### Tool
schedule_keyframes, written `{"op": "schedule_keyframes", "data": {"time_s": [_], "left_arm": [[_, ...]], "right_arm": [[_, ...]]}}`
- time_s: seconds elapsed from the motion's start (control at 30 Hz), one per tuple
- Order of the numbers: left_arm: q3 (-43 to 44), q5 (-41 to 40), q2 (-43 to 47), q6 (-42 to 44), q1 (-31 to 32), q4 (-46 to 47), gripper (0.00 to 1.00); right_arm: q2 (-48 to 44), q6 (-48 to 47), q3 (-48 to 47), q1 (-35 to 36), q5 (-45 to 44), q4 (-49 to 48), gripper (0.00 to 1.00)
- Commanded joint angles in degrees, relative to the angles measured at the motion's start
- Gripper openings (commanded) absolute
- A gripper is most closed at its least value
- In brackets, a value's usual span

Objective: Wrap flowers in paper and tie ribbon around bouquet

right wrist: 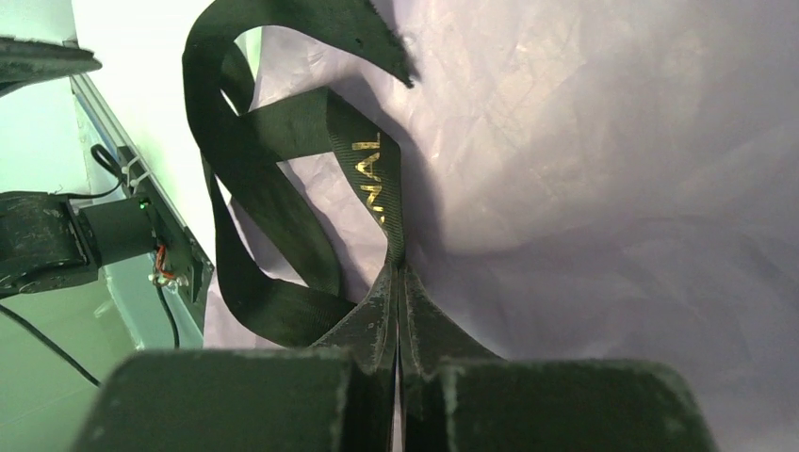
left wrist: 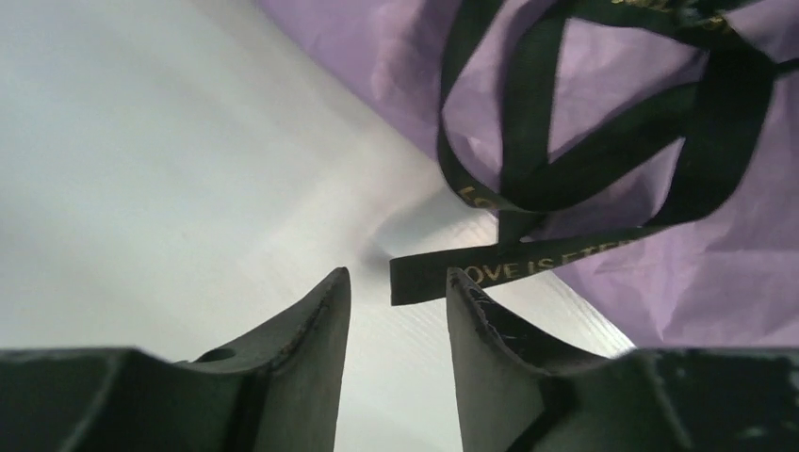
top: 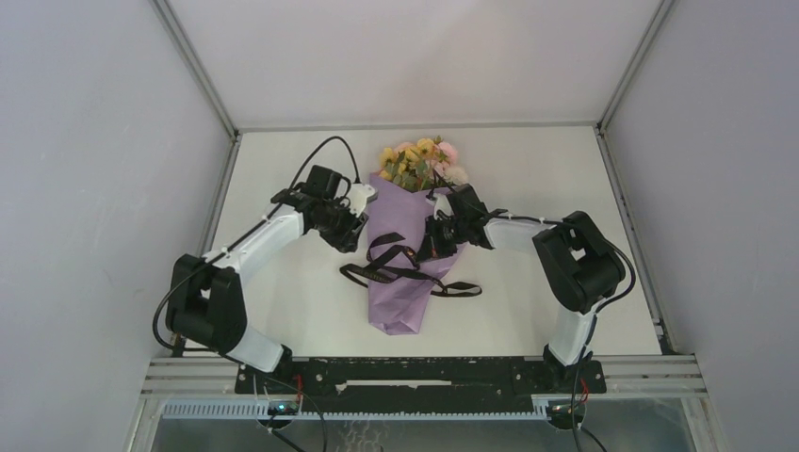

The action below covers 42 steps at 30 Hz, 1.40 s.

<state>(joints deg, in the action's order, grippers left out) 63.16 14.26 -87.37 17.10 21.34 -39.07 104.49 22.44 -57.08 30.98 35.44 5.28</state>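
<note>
**A:** Where is the bouquet (top: 407,226) in the overhead view?

**B:** It lies on the white worktop (top: 283,311) between the two arms. It is a cone of lilac-purple paper (top: 400,306) with its tip toward the arm bases. The pink, yellow and cream flowers (top: 422,162) spill out at the far end. The narrow black fabric ribbon (top: 386,271) with gold lettering loops loosely across the cone's middle, and its ends trail onto the worktop on both sides.

**A:** And the hands? From above they are only dark shapes beside the cone.

**B:** The wrist cameras show more. The left hand (left wrist: 398,287) has its fingers parted with a clear gap and grips nothing. A cut ribbon end reading "LOVE IS" lies just ahead of the tips, at the paper's edge. I cannot tell whether it touches them. The right hand (right wrist: 398,273) has its fingers pressed together, pinching one ribbon strand over the purple paper.
</note>
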Motion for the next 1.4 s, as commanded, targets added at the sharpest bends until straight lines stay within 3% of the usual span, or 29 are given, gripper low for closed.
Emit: {"op": "schedule_keyframes", "data": {"time_s": [0.0,0.17,0.3,0.43,0.8,1.0,1.37], "left_arm": [[1.47,4.47,6.95,11.29,4.16,-1.90,0.50],[6.14,10.21,3.94,19.30,11.23,-3.57,0.60],[6.17,8.25,0.50,25.52,17.63,-2.23,0.68],[6.16,4.91,-2.87,26.88,19.78,2.43,0.70],[3.42,-2.13,-9.02,28.08,21.35,11.02,0.65],[2.74,-2.09,-10.84,27.38,21.37,11.20,0.62],[2.26,15.57,-2.76,20.73,14.97,10.62,0.63]], "right_arm": [[-0.13,0.64,-2.04,0.48,1.99,-1.85,0.00],[-0.46,1.51,-2.05,0.02,2.44,-0.99,0.00],[-1.07,2.16,-2.06,-0.65,2.73,0.25,0.00],[-1.13,2.49,-2.07,-0.70,2.42,1.00,0.00],[-1.08,3.82,-2.05,-0.81,2.23,1.37,0.00],[-1.28,3.94,-2.05,-1.02,1.24,2.33,0.00],[-0.94,4.82,-2.07,-2.21,0.34,3.38,0.00]]}}
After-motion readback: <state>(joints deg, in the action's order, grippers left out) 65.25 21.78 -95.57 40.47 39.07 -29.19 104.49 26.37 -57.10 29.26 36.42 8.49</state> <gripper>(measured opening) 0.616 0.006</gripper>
